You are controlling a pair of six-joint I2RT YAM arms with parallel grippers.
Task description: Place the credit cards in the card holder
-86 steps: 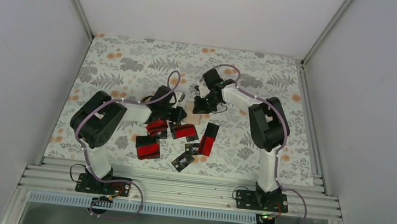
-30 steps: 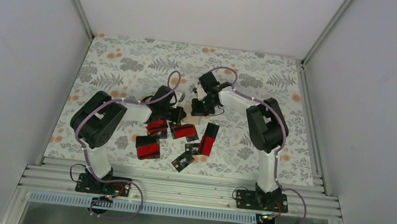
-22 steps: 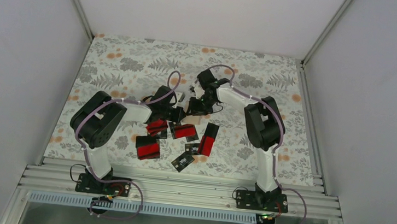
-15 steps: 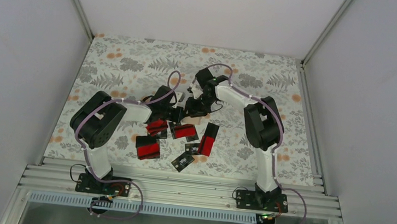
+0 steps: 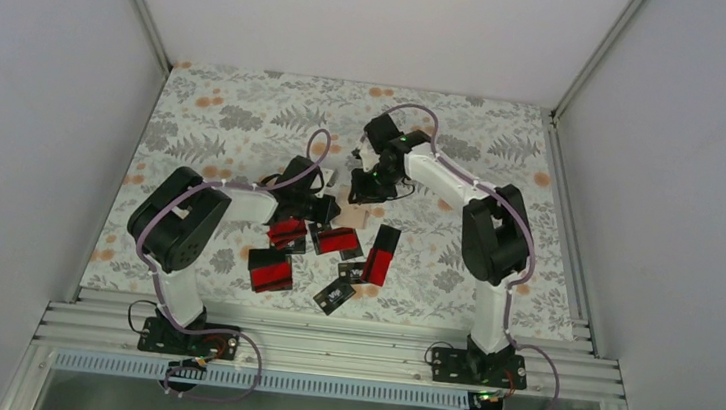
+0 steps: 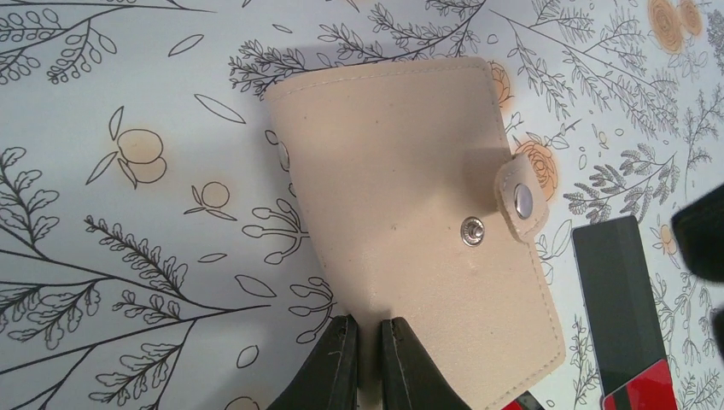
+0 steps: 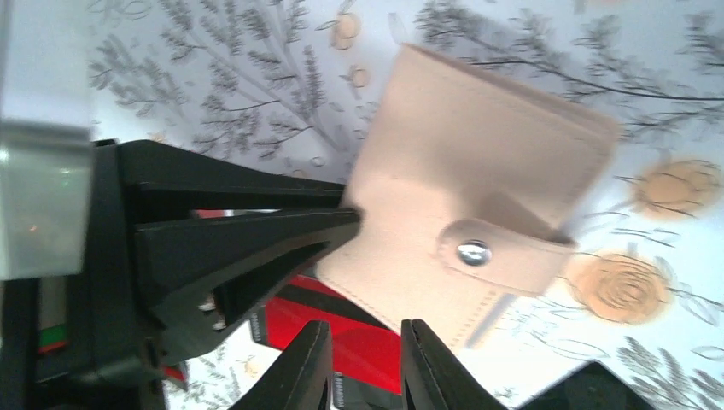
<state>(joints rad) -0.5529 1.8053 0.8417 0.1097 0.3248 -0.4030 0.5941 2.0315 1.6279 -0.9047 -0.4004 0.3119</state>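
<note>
We see white walls (image 5: 34, 133) on three sides and a floral cloth (image 5: 226, 122) over the whole table. The left gripper (image 6: 369, 325) and right gripper (image 7: 365, 329) meet near the middle, tips almost facing. Wide bare cloth lies beyond them and to each one's outer side, and the walls are well apart from both. Behind them, toward the bases, the cards (image 5: 269, 270) lie loose in a scatter, some overlapping; a red one shows directly beneath the right gripper. The holder (image 6: 401, 213) lies folded flat on the cloth between the two grippers, its inside hidden, so we cannot tell what it contains. The left gripper's fingers are pressed nearly together, pinching the holder's near edge. The right gripper's fingers stand slightly apart just over the holder's edge, gripping nothing. The tab (image 6: 521, 201) sits beside its snap (image 6: 472, 228), unfastened
</note>
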